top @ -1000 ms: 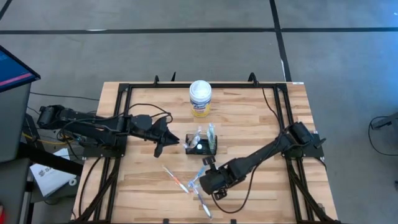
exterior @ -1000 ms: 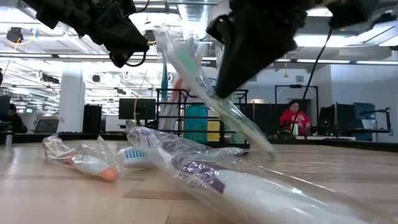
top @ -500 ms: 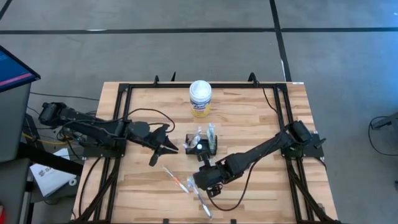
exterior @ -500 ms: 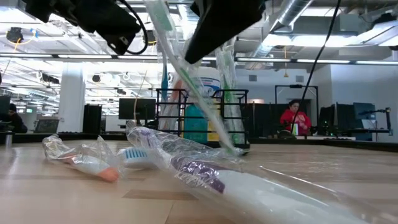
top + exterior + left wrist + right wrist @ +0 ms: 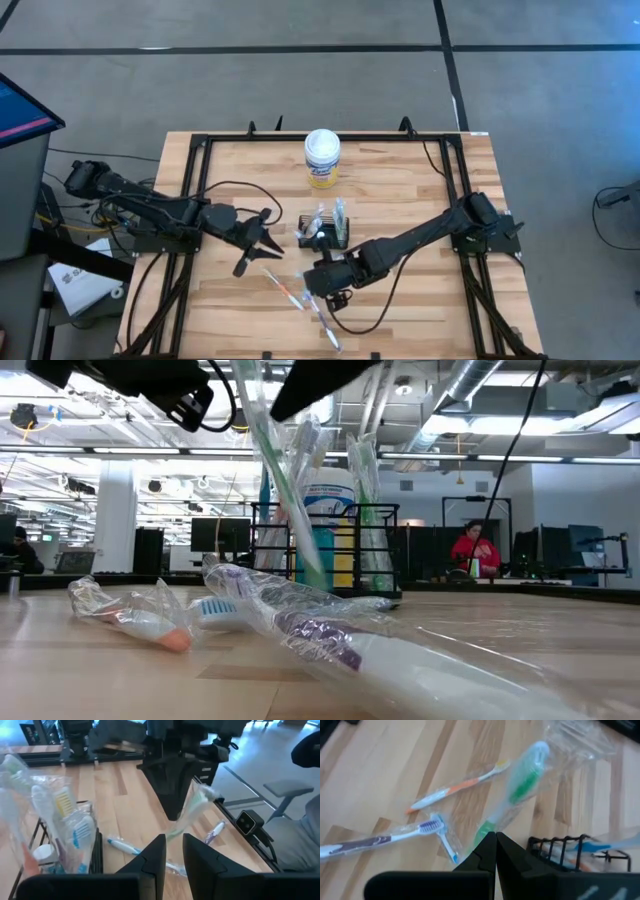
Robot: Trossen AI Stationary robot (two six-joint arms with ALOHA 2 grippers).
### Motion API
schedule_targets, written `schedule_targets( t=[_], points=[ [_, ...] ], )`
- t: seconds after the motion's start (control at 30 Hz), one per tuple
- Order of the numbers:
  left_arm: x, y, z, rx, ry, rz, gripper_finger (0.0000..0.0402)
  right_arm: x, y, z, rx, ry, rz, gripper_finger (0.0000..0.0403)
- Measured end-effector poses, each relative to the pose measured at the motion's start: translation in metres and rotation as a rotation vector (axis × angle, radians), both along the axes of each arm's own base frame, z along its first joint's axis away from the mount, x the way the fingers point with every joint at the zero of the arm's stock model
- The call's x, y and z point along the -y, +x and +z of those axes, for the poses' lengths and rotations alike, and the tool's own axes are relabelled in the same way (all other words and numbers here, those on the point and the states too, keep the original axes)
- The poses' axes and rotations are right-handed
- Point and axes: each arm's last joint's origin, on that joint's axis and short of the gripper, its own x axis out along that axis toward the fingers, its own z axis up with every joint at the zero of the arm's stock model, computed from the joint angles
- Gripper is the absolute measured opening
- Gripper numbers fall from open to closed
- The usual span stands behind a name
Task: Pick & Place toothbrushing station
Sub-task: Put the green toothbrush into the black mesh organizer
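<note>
Since the earlier frames the right end effector (image 5: 318,272) has travelled from the front of the worktop (image 5: 400,190) toward the toothbrushing station (image 5: 325,232) and now sits just in front of it. Its fingers are clenched on a green wrapped toothbrush (image 5: 520,785), which has swung from a steep slant to nearly upright in the low view. The left end effector (image 5: 258,243) has shifted a little toward the front of the worktop and hangs over the boards with its fingers (image 5: 155,857) a little apart, grasping nothing.

The toothbrushing station stands at the middle of the worktop, in front of the white canister (image 5: 322,158). Its long axis runs across the worktop, from the left arm's side to the right arm's, open top up, with several wrapped brushes standing in it.

Three wrapped toothbrushes (image 5: 300,296) lie on the boards in front of the holder: one orange, one blue, one purple.

The canister carries a yellow label; its writing cannot be read.
</note>
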Motion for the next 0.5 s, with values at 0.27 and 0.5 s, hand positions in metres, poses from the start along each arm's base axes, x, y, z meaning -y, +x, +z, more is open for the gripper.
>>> schedule_targets(
  t=[0.27,0.5],
  points=[
    [0.002,0.000,0.001,0.013,-0.001,-0.008,0.0060,0.006,0.006,0.013,0.037,0.015,-0.016,0.0000],
    [0.002,0.000,0.001,0.016,-0.002,-0.007,0.0068,0.012,0.011,0.023,0.062,0.024,-0.036,0.0000]
  ],
)
